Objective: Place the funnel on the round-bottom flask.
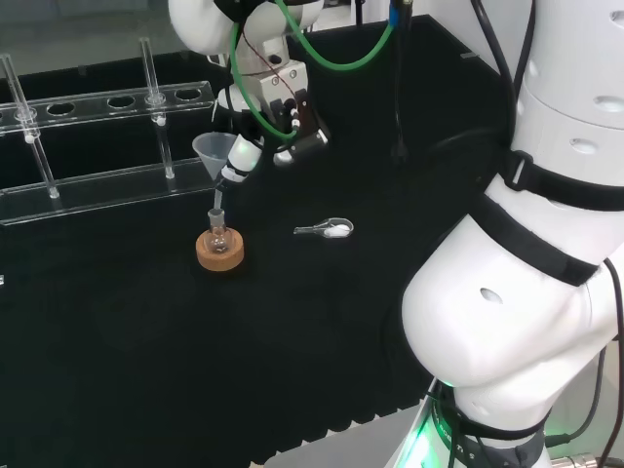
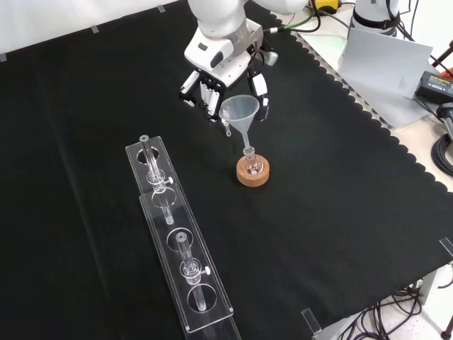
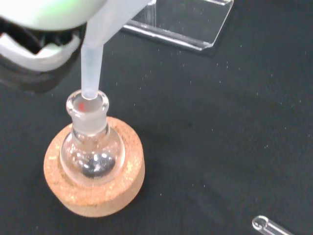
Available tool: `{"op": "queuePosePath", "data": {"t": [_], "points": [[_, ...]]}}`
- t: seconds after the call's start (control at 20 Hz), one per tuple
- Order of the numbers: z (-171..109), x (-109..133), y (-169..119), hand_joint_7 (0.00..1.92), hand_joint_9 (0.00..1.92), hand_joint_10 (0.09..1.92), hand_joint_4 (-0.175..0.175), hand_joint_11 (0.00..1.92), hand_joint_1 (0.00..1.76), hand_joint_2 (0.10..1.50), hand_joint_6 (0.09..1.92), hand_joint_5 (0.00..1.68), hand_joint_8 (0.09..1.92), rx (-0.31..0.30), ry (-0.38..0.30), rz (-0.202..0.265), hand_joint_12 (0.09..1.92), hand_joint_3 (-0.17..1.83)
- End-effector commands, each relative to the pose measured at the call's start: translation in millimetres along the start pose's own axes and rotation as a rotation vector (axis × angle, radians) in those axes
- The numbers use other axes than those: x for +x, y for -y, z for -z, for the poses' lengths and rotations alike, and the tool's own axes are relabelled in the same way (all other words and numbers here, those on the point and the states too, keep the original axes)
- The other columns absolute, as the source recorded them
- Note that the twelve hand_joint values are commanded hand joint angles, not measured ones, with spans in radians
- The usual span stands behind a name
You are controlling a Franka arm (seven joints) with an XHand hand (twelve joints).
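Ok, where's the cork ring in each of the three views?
Head view: cork ring left of centre, under the flask.
Front view: cork ring just right of centre, below the hand.
Wrist view: cork ring, large and close.
Shared landmark: the funnel stem entering the flask neck.

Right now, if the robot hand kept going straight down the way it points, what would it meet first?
Probably the clear round-bottom flask on its cork ring: the robot hand holds the translucent plastic funnel, whose stem is already at the flask's neck.

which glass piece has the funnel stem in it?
The small round-bottom glass flask on the cork ring; the clear plastic funnel's stem enters its neck. The rack tubes stand untouched.
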State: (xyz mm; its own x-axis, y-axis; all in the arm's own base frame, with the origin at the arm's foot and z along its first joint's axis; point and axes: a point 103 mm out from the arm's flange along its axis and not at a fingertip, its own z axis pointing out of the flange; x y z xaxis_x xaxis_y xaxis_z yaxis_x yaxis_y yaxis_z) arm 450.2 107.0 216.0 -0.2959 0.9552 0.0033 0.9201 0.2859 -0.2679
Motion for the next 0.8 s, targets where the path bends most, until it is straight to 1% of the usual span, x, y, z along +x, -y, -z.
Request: {"op": "queuePosePath", "data": {"t": [0.05,0.3,0.7,0.8], "points": [[-3,2,-4,1.36,1.23,0.24,0.063,0.07,1.00,0.43,0.55,1.05,0.32,0.002,-0.013,-0.002,1.59,0.77],[-8,6,-5,1.36,1.23,0.23,0.062,0.07,1.00,0.43,0.55,1.05,0.32,0.014,-0.018,0.002,1.59,0.77],[-14,7,-3,1.36,1.24,0.24,0.062,0.07,1.00,0.43,0.55,1.05,0.32,0.020,-0.028,-0.010,1.59,0.78],[-17,9,-3,1.36,1.24,0.24,0.062,0.07,1.00,0.43,0.55,1.05,0.32,0.023,-0.022,-0.006,1.59,0.78]]}}
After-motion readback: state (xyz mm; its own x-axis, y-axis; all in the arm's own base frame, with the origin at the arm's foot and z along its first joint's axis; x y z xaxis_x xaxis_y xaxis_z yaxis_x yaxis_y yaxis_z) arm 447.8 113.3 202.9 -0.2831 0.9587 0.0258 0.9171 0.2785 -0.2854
